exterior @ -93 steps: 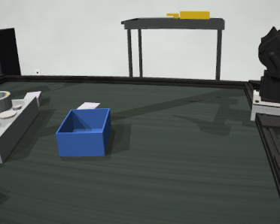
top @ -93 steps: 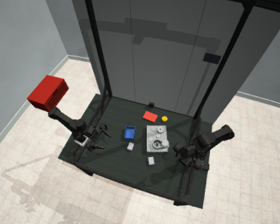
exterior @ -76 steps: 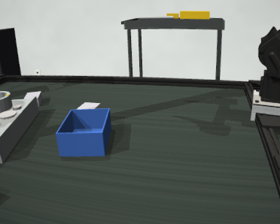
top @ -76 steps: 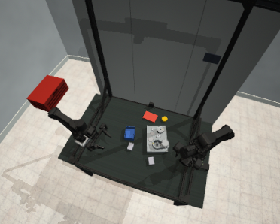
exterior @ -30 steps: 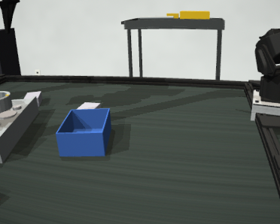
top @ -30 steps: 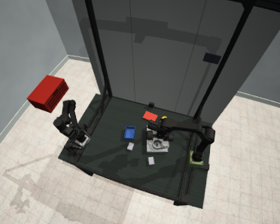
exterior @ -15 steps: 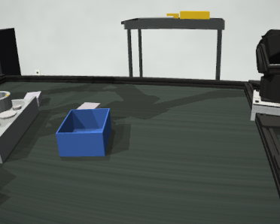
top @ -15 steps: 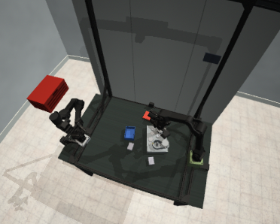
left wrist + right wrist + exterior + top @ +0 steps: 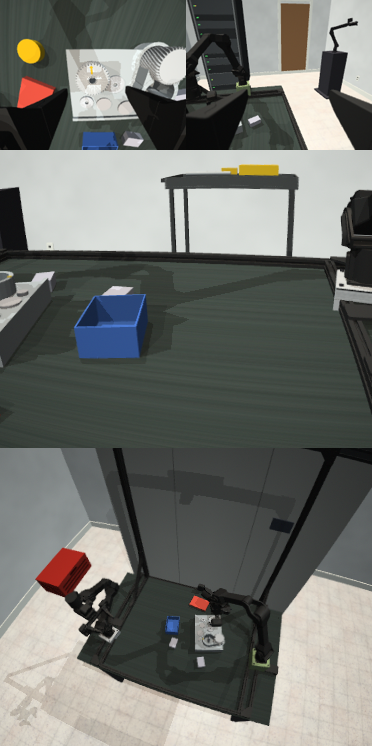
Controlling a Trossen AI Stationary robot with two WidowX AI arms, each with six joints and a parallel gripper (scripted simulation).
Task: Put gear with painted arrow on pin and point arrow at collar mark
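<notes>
The gear with the yellow arrow (image 9: 91, 78) lies flat on the grey plate (image 9: 107, 84), with a dark hole at its centre. Its arrow points to the top of the left wrist view. I cannot make out the collar mark. My left gripper (image 9: 96, 90) is open and hangs above the plate, with the gear between and below its fingers and apart from them. In the top view the left gripper (image 9: 216, 620) is over the plate (image 9: 207, 633). My right gripper (image 9: 288, 93) (image 9: 92, 627) is open and empty at the table's left end, facing out into the room.
A large helical gear (image 9: 160, 63), two small gears and flat discs share the plate. A yellow disc (image 9: 31, 51) and red wedge (image 9: 33, 92) lie beside it. A blue bin (image 9: 172, 624) and two grey blocks (image 9: 173, 643) (image 9: 201, 661) stand nearby.
</notes>
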